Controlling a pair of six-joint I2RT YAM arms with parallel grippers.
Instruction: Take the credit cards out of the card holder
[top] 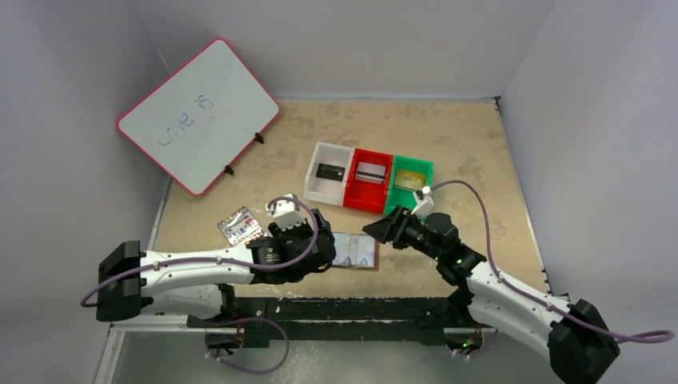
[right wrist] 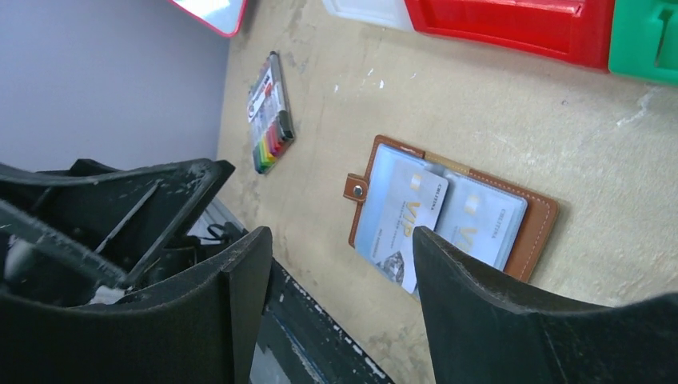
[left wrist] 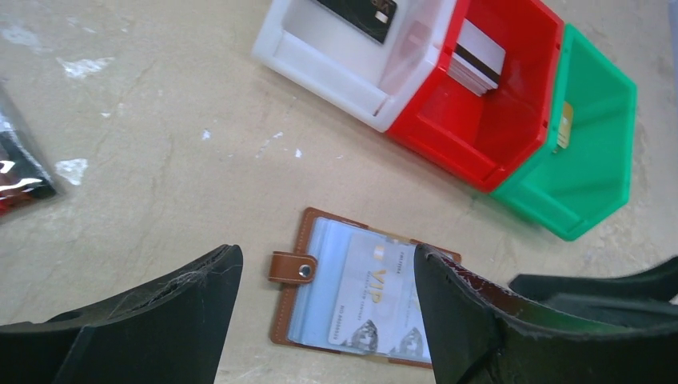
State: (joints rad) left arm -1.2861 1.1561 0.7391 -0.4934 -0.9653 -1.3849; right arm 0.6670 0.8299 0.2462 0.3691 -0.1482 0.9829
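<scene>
The brown card holder [top: 354,250] lies open and flat on the table between my two grippers, snap tab to its left. Its clear sleeves show pale cards printed VIP [left wrist: 376,288]; one VIP card [right wrist: 409,220] lies slanted, its corner poking past its sleeve. A black credit card [left wrist: 360,12] lies in the white bin, a silvery striped card [left wrist: 480,64] in the red bin, a gold card [left wrist: 565,126] in the green bin. My left gripper [left wrist: 326,254] hovers open over the holder's left half. The right gripper [right wrist: 340,240] is open and empty at the holder's right.
The white bin [top: 320,190], red bin [top: 364,198] and green bin [top: 400,200] stand in a row behind the holder. A white pack with rainbow stripes [top: 241,226] lies to the left. A pink-rimmed whiteboard [top: 196,112] leans at the back left.
</scene>
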